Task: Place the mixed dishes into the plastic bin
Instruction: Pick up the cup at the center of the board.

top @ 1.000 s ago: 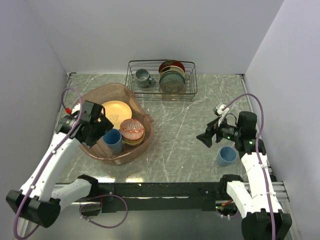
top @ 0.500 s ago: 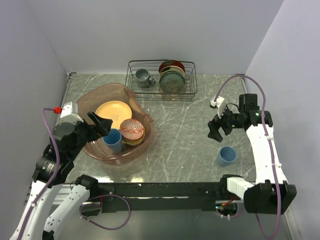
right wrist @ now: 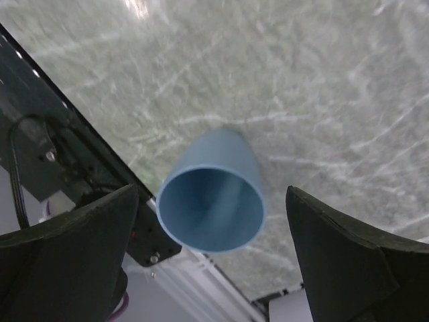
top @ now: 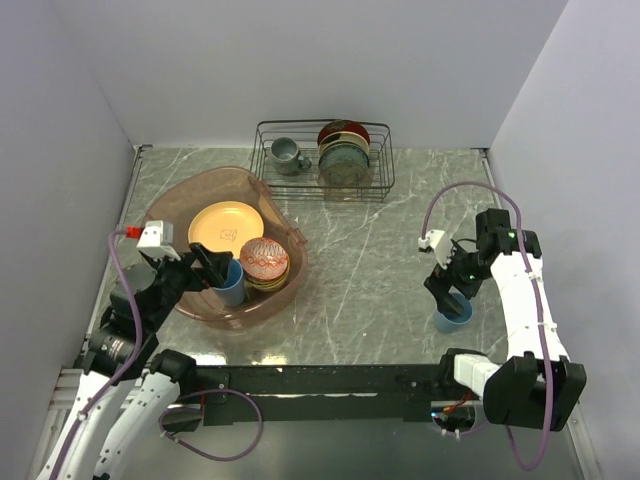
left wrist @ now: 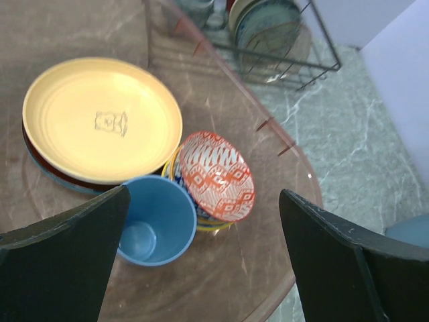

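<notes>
The grey marbled table sits between white walls, with a black wire rack at the back. On my left is the plastic bin. It holds a yellow plate topping a stack, a red-patterned bowl nested on others, and a light-blue cup upright beside them. My left claw hangs spread above that cup, gripping nothing. The second light-blue cup stands on the table, well apart from the bin. My right claw hovers over it, fingers wide either side of its mouth, placed, I judge, for the pickup.
</notes>
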`<state>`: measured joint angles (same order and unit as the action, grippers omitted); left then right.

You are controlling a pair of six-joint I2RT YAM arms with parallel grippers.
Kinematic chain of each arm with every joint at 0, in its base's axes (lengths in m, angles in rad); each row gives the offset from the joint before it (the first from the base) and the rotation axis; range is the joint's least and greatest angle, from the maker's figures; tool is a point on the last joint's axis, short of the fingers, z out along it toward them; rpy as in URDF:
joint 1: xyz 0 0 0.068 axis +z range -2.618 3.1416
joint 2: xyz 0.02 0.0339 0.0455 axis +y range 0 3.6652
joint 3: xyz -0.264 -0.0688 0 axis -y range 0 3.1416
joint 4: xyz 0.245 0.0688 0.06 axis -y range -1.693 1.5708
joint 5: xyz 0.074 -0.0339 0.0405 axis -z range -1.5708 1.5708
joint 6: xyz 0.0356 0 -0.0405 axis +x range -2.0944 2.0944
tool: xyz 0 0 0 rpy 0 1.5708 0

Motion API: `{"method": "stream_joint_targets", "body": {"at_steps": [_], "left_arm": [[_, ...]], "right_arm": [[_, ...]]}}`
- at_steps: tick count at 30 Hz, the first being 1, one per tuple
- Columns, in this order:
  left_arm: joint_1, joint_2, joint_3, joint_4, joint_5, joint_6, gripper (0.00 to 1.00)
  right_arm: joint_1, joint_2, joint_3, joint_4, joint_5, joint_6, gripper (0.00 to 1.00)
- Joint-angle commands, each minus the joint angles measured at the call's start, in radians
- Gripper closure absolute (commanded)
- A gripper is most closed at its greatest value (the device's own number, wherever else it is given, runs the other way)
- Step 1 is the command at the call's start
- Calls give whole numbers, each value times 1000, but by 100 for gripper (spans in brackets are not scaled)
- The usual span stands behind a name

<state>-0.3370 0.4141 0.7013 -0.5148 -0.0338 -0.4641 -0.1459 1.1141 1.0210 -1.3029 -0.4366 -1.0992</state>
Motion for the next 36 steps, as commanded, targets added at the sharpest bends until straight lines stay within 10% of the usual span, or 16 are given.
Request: {"method": "stream_joint_targets", "body": {"at_steps": [1,11,21,36], "left_arm": [[6,-43,-3,88,12,41,1],[4,-60,-6,81,-6,42,1],[4,-72,-8,82,-6,41,1],[4,-54,43,85,86,-112,1]], "right_arm": [[-27,-33,-35,19,105,-25,3],[-123,53,-59,54,145,-10,26],[-130,95,-153,157,128,39,100],[-31,-86,45,194,-137,268,100]]}}
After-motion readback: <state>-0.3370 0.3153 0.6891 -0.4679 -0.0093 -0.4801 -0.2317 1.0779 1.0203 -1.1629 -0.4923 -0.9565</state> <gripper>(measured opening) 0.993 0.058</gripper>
